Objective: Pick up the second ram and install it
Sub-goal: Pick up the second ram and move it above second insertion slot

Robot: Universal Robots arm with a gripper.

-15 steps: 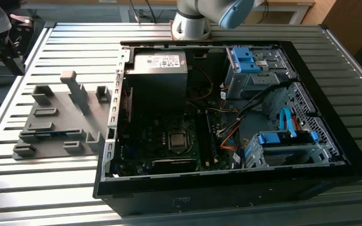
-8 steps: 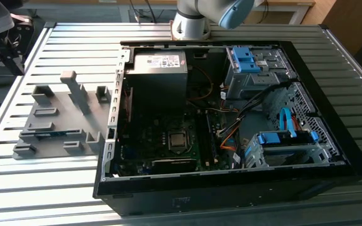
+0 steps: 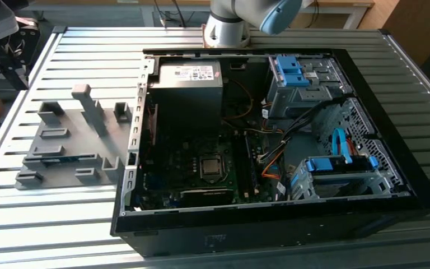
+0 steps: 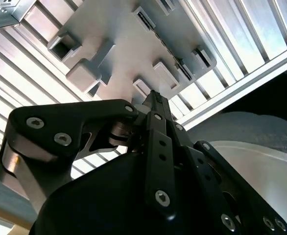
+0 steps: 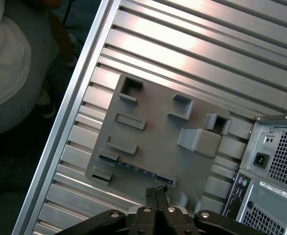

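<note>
Pick-up stage, seemingly: the thin blue circuit-board ram stick point(image 5: 133, 168) lies below the closed, empty black metal claw point(image 5: 156, 191), which must open.

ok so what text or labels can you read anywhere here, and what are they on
Nothing can be quoted.
psu sticker, exterior view: print too small to read.
rear label on the case back below the psu socket, first wrist view: print too small to read.

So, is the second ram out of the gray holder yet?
No, in the first wrist view the second ram lies flat in the gray holder.
</note>
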